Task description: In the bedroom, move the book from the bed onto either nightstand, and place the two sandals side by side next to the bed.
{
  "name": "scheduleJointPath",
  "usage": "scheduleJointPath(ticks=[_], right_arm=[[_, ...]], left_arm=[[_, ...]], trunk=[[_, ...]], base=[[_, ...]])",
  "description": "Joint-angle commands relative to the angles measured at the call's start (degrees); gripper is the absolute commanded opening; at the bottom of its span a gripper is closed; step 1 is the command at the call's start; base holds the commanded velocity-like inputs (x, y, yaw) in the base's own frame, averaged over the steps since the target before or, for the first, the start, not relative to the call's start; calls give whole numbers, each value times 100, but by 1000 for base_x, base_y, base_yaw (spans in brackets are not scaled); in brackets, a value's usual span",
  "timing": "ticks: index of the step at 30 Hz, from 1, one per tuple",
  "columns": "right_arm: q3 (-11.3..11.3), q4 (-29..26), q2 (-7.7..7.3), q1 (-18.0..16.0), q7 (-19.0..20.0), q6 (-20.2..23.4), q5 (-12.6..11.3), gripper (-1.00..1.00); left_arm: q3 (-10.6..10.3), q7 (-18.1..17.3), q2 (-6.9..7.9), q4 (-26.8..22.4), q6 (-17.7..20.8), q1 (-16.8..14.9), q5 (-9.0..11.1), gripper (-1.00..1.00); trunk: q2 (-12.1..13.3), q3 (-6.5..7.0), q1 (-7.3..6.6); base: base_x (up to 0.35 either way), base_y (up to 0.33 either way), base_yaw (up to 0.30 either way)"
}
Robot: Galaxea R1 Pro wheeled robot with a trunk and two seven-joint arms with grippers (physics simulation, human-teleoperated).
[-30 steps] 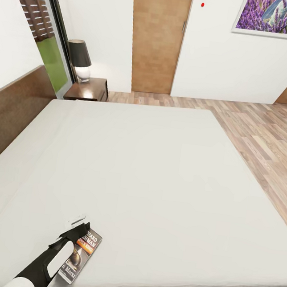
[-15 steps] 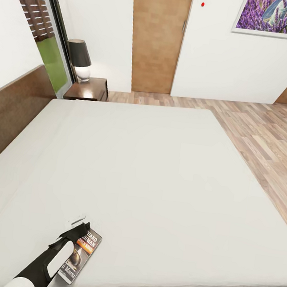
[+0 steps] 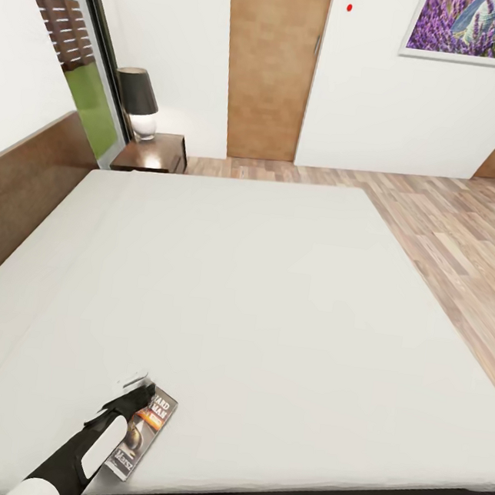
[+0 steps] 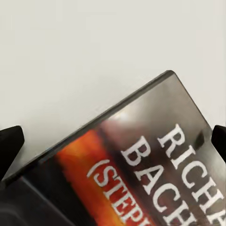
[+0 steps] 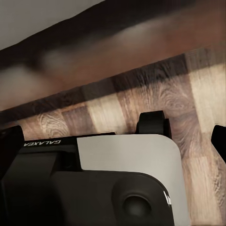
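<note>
The book [image 3: 146, 430], with its dark cover and orange band, lies flat on the pale mattress of the bed [image 3: 272, 297] close to the near edge. My left gripper [image 3: 133, 394] hovers over the book's far end and is open. In the left wrist view the book [image 4: 141, 155] sits slantwise between the two black fingertips [image 4: 9, 146], which stand wide apart. The nightstand [image 3: 154, 155] stands at the far side of the bed by the headboard. My right gripper [image 5: 113, 139] hangs open low beside the bed frame. The sandals are out of view.
A black-shaded lamp [image 3: 138, 101] stands on the nightstand. The brown headboard [image 3: 21, 196] runs along the left. Wood-plank floor [image 3: 464, 251] lies to the right of the bed, with a tan door [image 3: 271, 65] beyond. The robot's own base [image 5: 127, 155] is under the right gripper.
The bed's near edge and the book's near end sit slightly higher in the picture, a small shift of the view. The left gripper stays over the book.
</note>
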Motion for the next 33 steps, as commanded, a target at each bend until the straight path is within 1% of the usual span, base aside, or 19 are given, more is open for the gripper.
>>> scheduleJointPath(ticks=[1, 26, 33], right_arm=[[-28, -2, -1, -1, 25, 22, -14, 100], [-25, -2, 0, 0, 25, 21, -14, 100], [-26, -2, 1, 0, 25, 21, -14, 100]], left_arm=[[-39, 52, 9, -13, 14, -2, 39, 100], [-46, 50, 9, -13, 15, 0, 39, 100], [-46, 50, 9, -13, 15, -4, 39, 100]], trunk=[[-2, -4, -3], [-2, -4, -3], [-2, -4, -3]], base=[[-182, 0, 0], [-16, 0, 0], [-149, 0, 0]])
